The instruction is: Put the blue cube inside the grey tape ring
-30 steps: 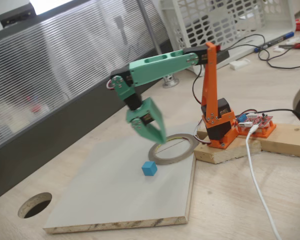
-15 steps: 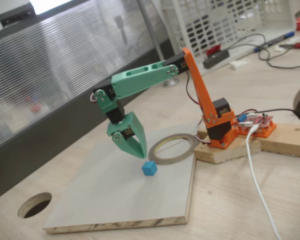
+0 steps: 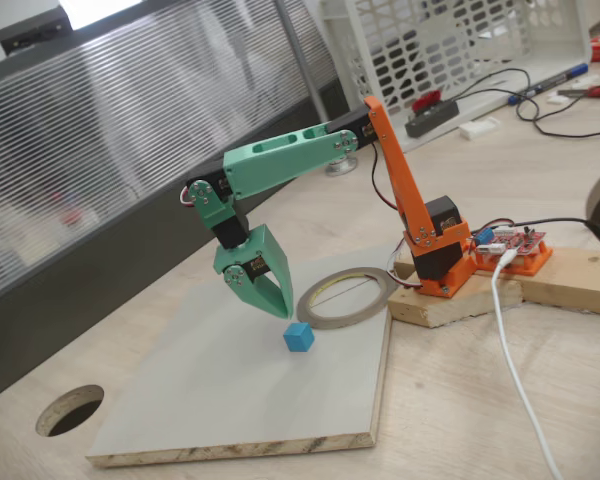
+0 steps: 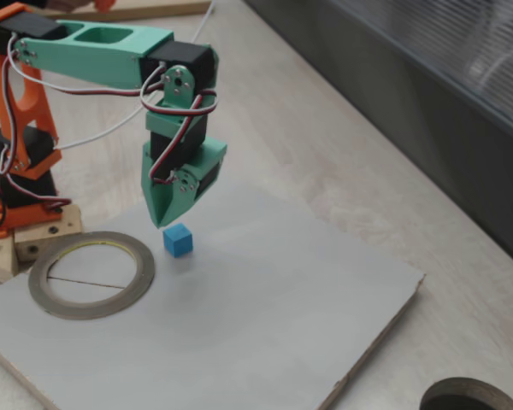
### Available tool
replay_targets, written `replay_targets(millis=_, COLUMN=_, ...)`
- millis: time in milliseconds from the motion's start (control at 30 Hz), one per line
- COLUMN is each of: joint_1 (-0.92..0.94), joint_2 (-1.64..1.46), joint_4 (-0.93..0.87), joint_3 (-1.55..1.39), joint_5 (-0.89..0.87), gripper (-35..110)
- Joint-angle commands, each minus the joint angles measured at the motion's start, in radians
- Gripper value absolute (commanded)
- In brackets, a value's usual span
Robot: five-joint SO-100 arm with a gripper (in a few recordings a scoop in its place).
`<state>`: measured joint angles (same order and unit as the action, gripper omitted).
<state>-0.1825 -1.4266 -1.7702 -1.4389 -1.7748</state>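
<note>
The small blue cube [image 3: 299, 336] [image 4: 178, 240] rests on the pale grey board. The grey tape ring [image 3: 330, 322] [image 4: 145, 272] lies flat on the same board, about one cube-width from the cube, toward the arm's orange base. My green gripper [image 3: 281, 312] [image 4: 165, 221] points down with its jaws together in a wedge. Its tip hovers just above the board, right beside the cube on the far side in a fixed view [image 3: 281, 312]. Nothing is held between the fingers. The ring's opening holds nothing.
The board [image 3: 210, 400] lies on a wooden tabletop that has a round dark hole [image 3: 70, 410] [image 4: 466, 397] near the board's corner. The orange arm base [image 3: 438, 258] stands on wood blocks beside the ring. A white cable [image 3: 515, 370] runs along the table.
Over the last second the arm swung out from above the ring to beside the cube. In the last half second it has hardly moved. Cube and ring stayed put.
</note>
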Motion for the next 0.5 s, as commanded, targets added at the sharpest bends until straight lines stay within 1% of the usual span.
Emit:
replay_targets(millis=0, joint_1=-0.014, joint_2=-0.032, joint_4=-0.008, joint_3=0.015, joint_5=-0.015, gripper=1)
replay_targets(millis=467, joint_1=-0.014, joint_2=-0.034, joint_4=-0.021, joint_3=0.015, joint_5=-0.009, gripper=2)
